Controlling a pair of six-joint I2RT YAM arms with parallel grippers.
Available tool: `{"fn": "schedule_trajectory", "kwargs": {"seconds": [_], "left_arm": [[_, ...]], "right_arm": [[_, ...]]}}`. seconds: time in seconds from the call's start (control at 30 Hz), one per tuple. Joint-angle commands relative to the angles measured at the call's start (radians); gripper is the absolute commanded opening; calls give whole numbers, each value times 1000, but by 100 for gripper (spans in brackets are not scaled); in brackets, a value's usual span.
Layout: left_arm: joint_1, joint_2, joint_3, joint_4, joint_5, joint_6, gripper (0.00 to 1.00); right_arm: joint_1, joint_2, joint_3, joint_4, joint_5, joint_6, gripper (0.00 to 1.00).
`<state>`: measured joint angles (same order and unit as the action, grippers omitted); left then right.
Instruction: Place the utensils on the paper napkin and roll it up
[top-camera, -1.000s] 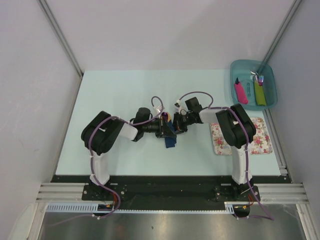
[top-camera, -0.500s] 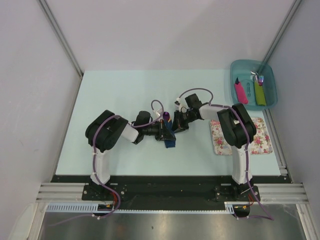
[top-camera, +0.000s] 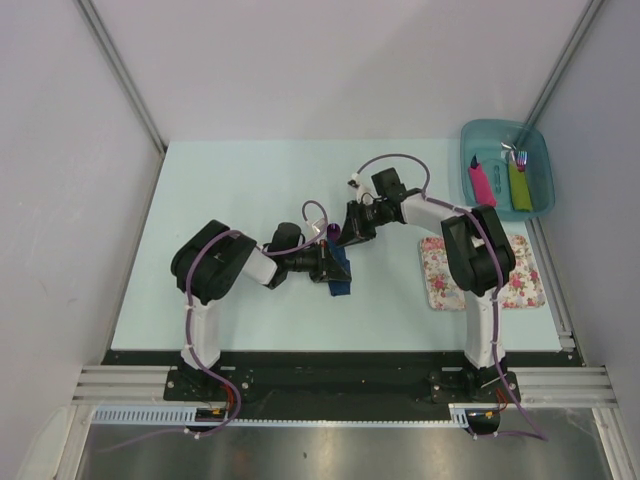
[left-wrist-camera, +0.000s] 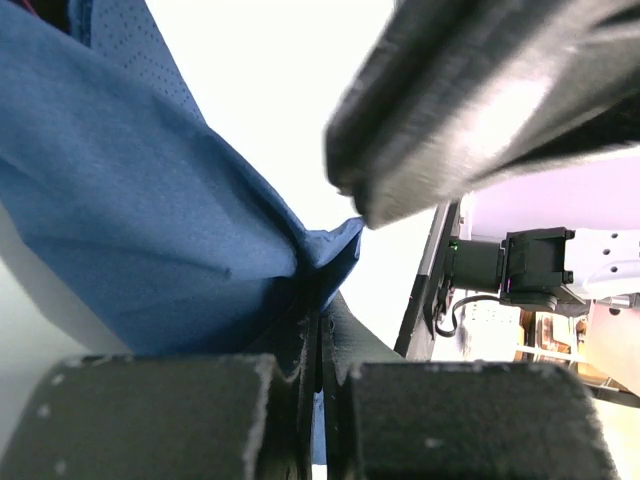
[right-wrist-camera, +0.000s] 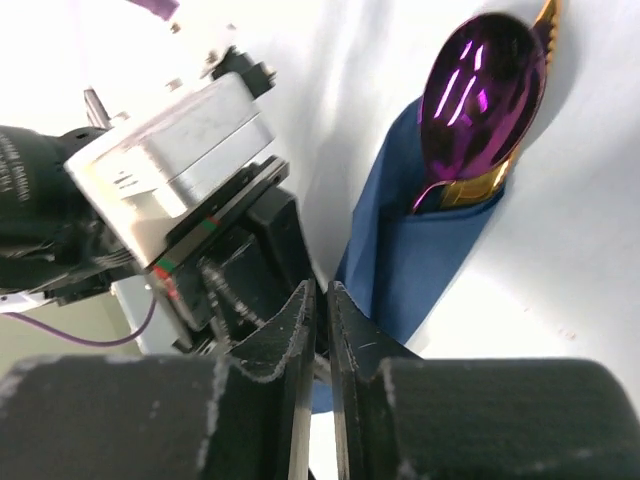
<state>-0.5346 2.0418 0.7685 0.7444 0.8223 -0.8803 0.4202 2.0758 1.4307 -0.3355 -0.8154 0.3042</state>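
Overhead, the left pincer (top-camera: 326, 262) is pinching the rolled blue napkin (top-camera: 341, 280) over the worktop (top-camera: 230, 200). Left wrist: its fingers are pressing together on the paper. Right wrist: the right pincer (right-wrist-camera: 322, 300) is standing barely parted, empty, beside the napkin wrapping the purple spoon (right-wrist-camera: 480, 90).

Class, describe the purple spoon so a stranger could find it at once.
Look to the middle of the pale table, at the folded navy napkin. The spoon pokes out of its far end; its shiny purple bowl sets it apart from the cutlery wrapped in pink and green napkins in the teal tray.
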Motion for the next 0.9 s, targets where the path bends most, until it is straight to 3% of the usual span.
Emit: {"fn": "schedule_trajectory", "kwargs": {"seconds": [0.0, 0.43, 0.63, 0.67, 0.87], "left_arm": [[-5, -22, -12, -36, -5, 55, 0], [-30, -37, 31, -154, 6, 165, 0], [-36, -40, 51, -166, 17, 187, 0], [-38, -38, 55, -162, 18, 179, 0], [-47, -31, 92, -197, 24, 187, 0]], "right_arm": [[-8, 58, 30, 22, 27, -30, 14], [-47, 95, 20, 90, 10, 30, 15], [-49, 32, 13, 87, -33, 55, 24], [-44, 27, 16, 70, -22, 53, 32], [-38, 47, 30, -26, 30, -17, 44]]}}
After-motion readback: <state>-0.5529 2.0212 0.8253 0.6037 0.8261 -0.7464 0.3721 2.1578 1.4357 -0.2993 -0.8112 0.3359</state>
